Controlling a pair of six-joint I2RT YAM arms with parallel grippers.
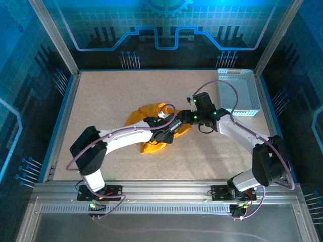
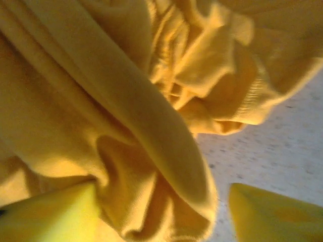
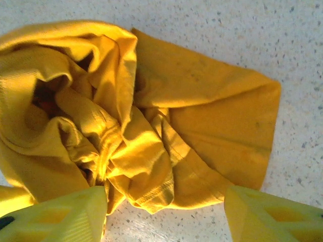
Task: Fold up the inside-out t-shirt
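Top view: speckled beige desk (image 1: 101, 101). An orange-yellow shirt (image 1: 146, 118) lies crumpled in a heap near desk ctr, bunched rather than flat. L arm (image 1: 126, 137) reaches in from near-left, and its end is over the middle of the shirt. R arm (image 1: 237, 132) reaches in from near-right, and its end is over the shirt's right part. A pale perforated basket (image 1: 239, 112) sits at the far-right corner, well apart from the shirt.

L wrist view: L fingers (image 2: 50, 217) are yellow and apart. A thick roll of cloth hangs between them, touching the one at picture left. Bare desk shows between the cloth and the other. Nothing is clamped.

R wrist view: R fingers (image 3: 272, 217) are yellow and apart, gripping nothing. The shirt is bunched w/ deep creases at picture left, w/ a flatter flap spread to picture right. Its stitched hem lies in the gap between the fingers, close to the left one. Can't tell if that one touches cloth.
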